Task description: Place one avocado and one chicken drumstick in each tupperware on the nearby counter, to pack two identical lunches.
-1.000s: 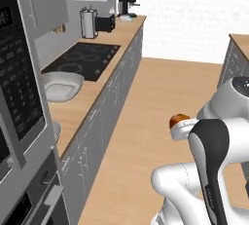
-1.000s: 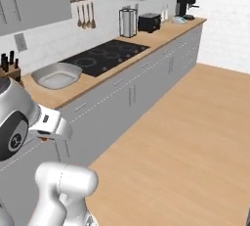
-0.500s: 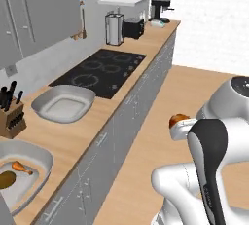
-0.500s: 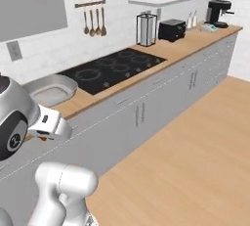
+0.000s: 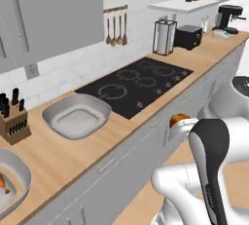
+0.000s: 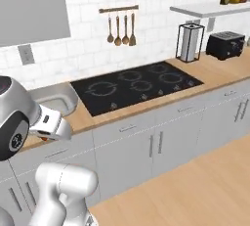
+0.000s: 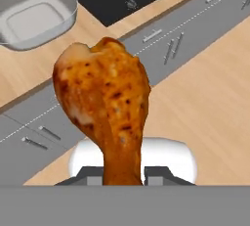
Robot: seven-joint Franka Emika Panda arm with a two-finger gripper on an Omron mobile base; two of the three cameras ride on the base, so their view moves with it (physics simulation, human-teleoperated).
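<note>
My gripper (image 7: 124, 173) is shut on the thin bone end of an orange-brown chicken drumstick (image 7: 105, 102), whose plump end points away from the hand. From the left base view, the drumstick (image 5: 179, 119) hangs over the floor in front of the cabinets, apart from the counter (image 5: 63, 151). An empty grey tupperware (image 5: 75, 117) sits on the counter left of the cooktop, and the same tupperware (image 7: 34, 12) lies at the hand view's upper left. A second tupperware (image 5: 12, 187) at the far left holds another drumstick (image 5: 3, 184). The avocado is out of view.
A black cooktop (image 5: 138, 85) lies right of the tupperware. A knife block (image 5: 12, 119) stands by the wall. Further along the counter are a paper towel holder (image 5: 164, 36), a toaster (image 5: 188, 36) and a coffee machine (image 5: 227, 17). Utensils (image 6: 120, 27) hang on the tiles.
The base has moved, so both base views have swung to face the counter more squarely and closer. The drumstick stays in the shut gripper.
</note>
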